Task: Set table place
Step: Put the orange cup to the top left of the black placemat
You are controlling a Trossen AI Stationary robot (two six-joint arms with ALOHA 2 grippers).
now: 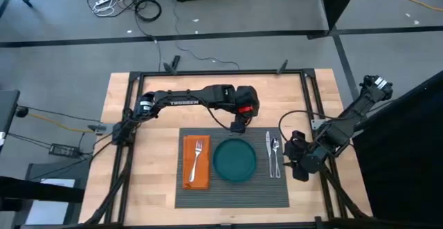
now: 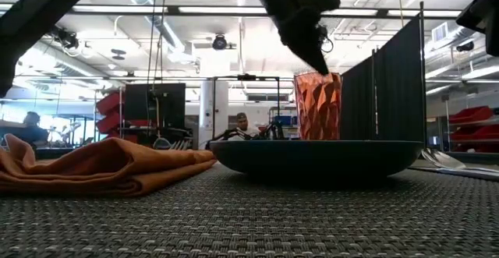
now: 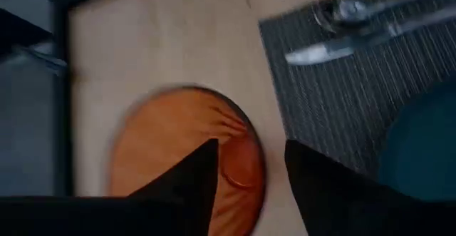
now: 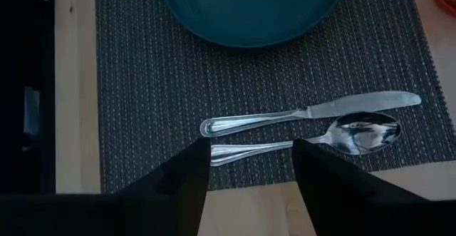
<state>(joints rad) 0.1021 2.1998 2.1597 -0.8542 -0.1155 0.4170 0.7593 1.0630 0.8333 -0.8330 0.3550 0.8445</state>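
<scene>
I note dark grey ribbed rectangular placemat (image 1: 232, 187) flat at near edge of light wooden plank table (image 1: 159, 187), centred. Left gripper (image 3: 246, 175) above orange ribbed glass tumbler (image 3: 182, 157) beyond mat's far edge, fingers apart, empty. Right gripper (image 4: 251, 168) over steel spoon (image 4: 335, 137), right edge, spread.

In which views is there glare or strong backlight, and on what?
Low view: bright ceiling lights backlight the left hand above the orange cup, leaving it a silhouette. Right wrist view: the spoon mirrors light in its bowl. High view: even light, no glare.
</scene>
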